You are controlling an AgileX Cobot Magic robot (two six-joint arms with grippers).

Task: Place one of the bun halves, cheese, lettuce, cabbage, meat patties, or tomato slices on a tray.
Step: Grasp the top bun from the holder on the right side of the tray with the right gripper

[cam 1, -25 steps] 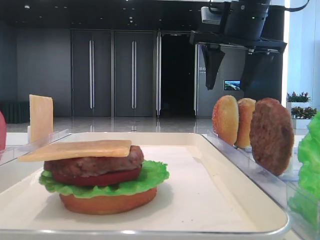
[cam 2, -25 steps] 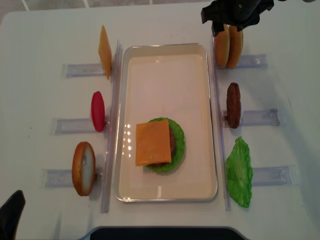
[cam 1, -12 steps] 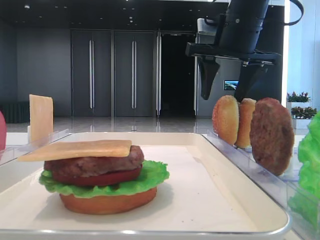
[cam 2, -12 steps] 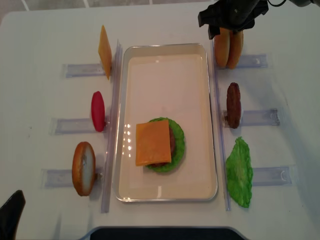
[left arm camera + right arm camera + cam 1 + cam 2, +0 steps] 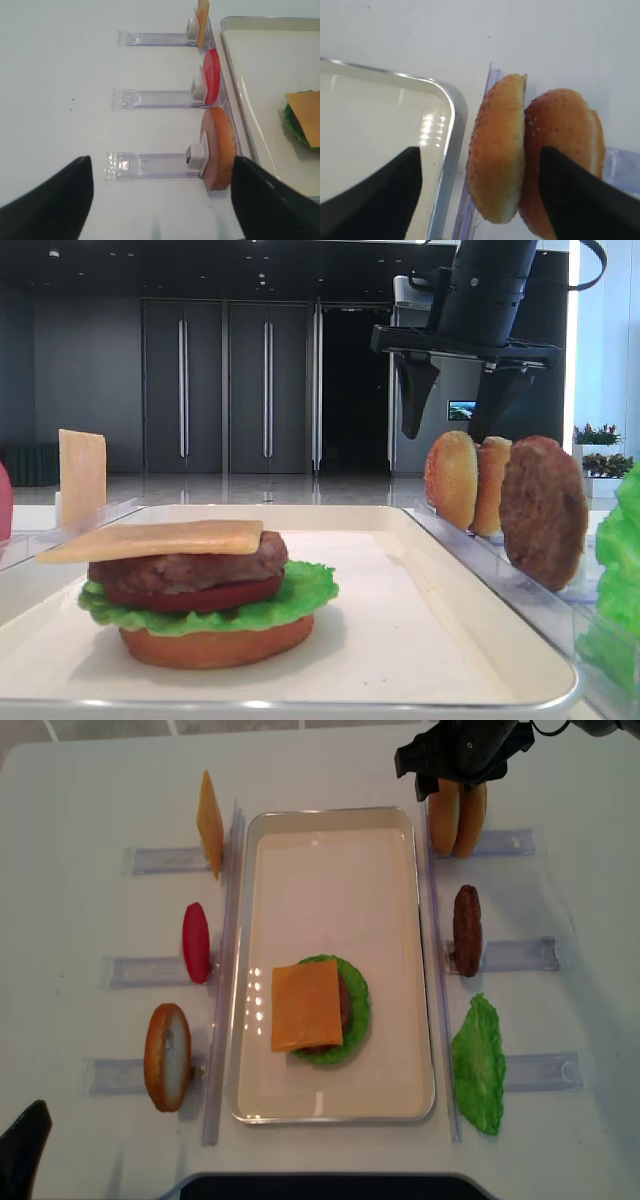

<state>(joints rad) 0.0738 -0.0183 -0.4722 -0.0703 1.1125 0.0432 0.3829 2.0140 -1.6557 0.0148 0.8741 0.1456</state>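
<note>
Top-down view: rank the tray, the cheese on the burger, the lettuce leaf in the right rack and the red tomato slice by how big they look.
1. tray
2. lettuce leaf
3. cheese, close to the leaf, so that order is unsure
4. tomato slice, seen edge-on

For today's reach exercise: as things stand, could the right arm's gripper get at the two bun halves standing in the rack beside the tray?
Probably yes. The right gripper hangs open directly above the bun halves, nothing lies between them, and in the wrist view its fingers flank the pair. The tray rim sits close to one finger, though.
</note>
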